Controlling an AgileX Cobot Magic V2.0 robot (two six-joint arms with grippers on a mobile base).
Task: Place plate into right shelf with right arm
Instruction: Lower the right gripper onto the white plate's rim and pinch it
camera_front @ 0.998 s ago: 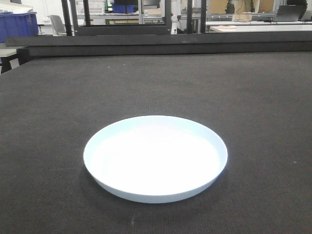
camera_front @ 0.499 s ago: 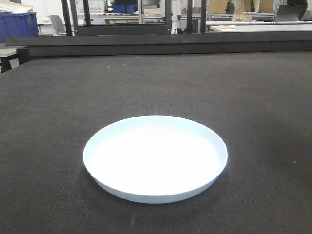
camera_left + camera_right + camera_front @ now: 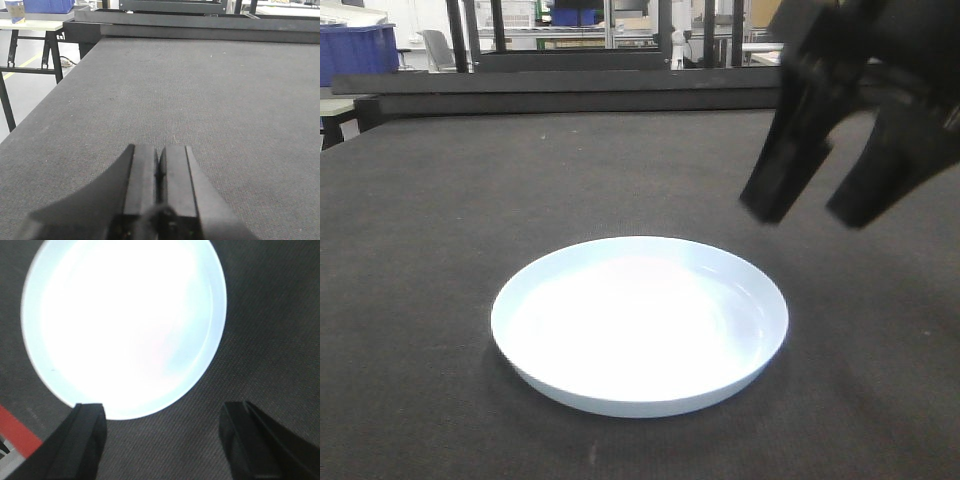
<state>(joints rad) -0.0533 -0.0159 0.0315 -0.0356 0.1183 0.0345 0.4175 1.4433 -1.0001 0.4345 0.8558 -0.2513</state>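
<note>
Right gripper (image 3: 808,212) open to the right of the plate (image 3: 638,325); left gripper (image 3: 160,167) closed over bare mat (image 3: 420,200).

Front view: the plate lies flat on the dark mat, in the near middle of the table. The right gripper hangs in the air to the right of the plate and slightly farther away, with its two black fingers spread apart, angled down and left, touching nothing. A blue bin (image 3: 355,50) stands in the far left background.
Left wrist view: the left gripper's fingers are pressed together with nothing between them, over bare mat.
Right wrist view: the plate fills the upper part of the view. The right gripper's fingers stand wide apart, one at the plate's near rim and the other over the mat. A red strip (image 3: 15,432) shows at lower left.
</note>
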